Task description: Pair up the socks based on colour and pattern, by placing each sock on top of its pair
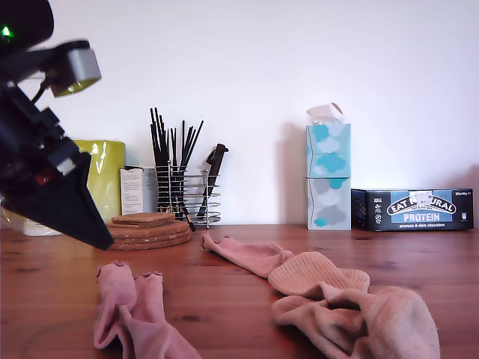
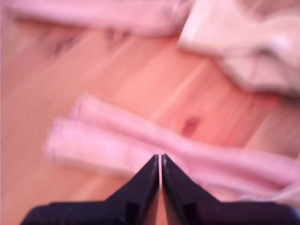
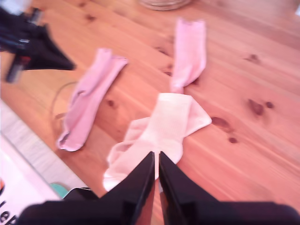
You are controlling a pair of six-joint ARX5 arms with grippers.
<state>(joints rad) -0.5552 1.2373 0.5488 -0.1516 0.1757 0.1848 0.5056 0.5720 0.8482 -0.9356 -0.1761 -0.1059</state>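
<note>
Socks spread on your tabletop (image 1: 224,295), both hands closed and empty.

Your first hand (image 2: 160,161) hangs pinched shut above the folded pink sock (image 2: 140,145); your second hand (image 3: 156,159) is likewise shut above the beige socks (image 3: 159,129). Another pink sock (image 1: 243,254) lies touching the beige ones. At the exterior view's right, a dark box (image 1: 413,209) reads "EAT NATURAL PROTEIN".

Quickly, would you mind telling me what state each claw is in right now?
My first gripper: closed, holding nothing, above a pink sock.
My second gripper: closed, holding nothing, above the beige socks.
</note>
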